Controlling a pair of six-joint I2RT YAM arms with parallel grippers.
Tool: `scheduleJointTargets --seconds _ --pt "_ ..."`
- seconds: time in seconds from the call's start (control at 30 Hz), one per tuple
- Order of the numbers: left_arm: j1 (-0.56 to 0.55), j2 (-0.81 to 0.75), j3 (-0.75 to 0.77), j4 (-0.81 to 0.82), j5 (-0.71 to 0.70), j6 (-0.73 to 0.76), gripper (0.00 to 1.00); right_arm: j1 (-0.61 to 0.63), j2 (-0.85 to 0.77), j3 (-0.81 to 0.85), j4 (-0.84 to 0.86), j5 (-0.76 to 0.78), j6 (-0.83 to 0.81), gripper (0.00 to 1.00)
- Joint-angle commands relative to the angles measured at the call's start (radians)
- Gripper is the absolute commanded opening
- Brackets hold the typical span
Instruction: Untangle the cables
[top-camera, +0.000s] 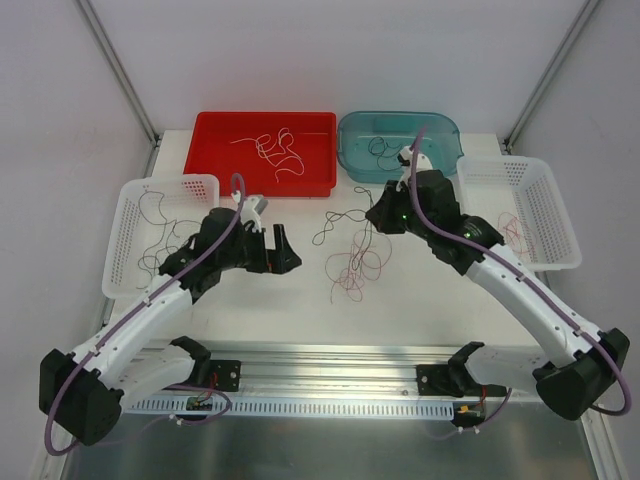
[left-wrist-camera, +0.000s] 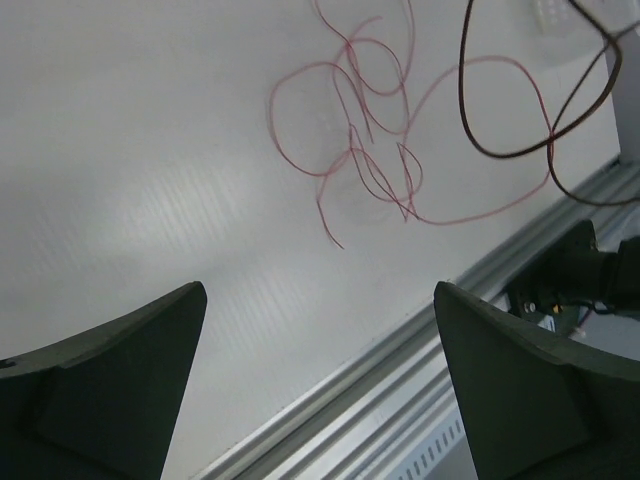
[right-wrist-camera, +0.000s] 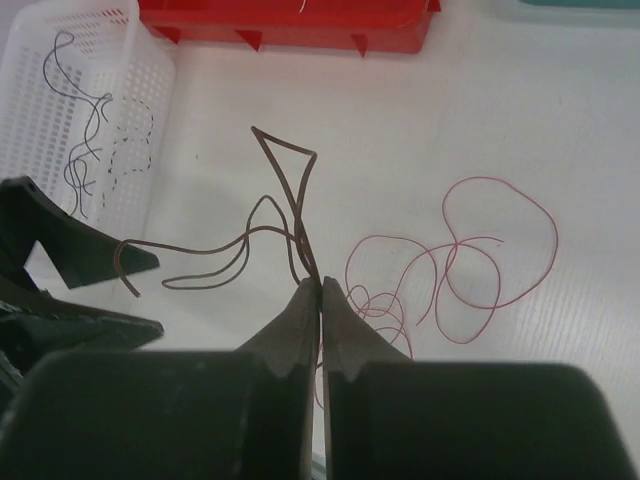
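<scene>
Right hand (right-wrist-camera: 320, 287) is pinching the dark wire (right-wrist-camera: 283, 152), left hand (left-wrist-camera: 315, 298) gaping wide; lifting slowly should be sparing the red wires (right-wrist-camera: 500, 240).

No writing can be read in any view.
The small circuit boards (top-camera: 203, 402) on the metal rail (top-camera: 330, 385) at the near edge of the tabletop are too small and blurred to tell whether they carry any marking.
</scene>
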Motion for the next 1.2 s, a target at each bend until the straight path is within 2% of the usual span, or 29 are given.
scheduleJointTargets --seconds 0.0,0.1,0.33,0.57,0.7,0.9,1.03,1.17 --pt "-0.138 -0.038 -0.045 0.164 -0.050 -0.102 0.99 0.003 -0.063 0.039 -0.054 0.095 0.048 0.01" --pt "-0.262 -0.037 -0.082 0.224 -0.145 -0.104 0.99 0.003 -0.092 0.024 -0.059 0.110 0.088 0.01" --pt "-0.399 0.044 -0.053 0.328 -0.211 -0.142 0.99 0.012 -0.144 -0.037 -0.063 0.146 0.140 0.01" --pt "-0.592 0.175 -0.071 0.485 -0.411 -0.167 0.98 0.018 -0.209 -0.091 -0.057 0.209 0.231 0.01" --pt "-0.658 0.225 -0.097 0.641 -0.520 -0.168 0.95 0.024 -0.222 -0.102 -0.059 0.224 0.255 0.01" --pt "-0.726 0.334 -0.051 0.726 -0.635 -0.081 0.91 0.032 -0.232 -0.117 -0.040 0.215 0.289 0.01" --pt "-0.747 0.408 -0.036 0.775 -0.731 -0.038 0.79 0.035 -0.238 -0.117 -0.036 0.213 0.300 0.01" --pt "-0.755 0.462 -0.017 0.801 -0.730 -0.033 0.68 0.037 -0.245 -0.119 -0.034 0.212 0.306 0.01"
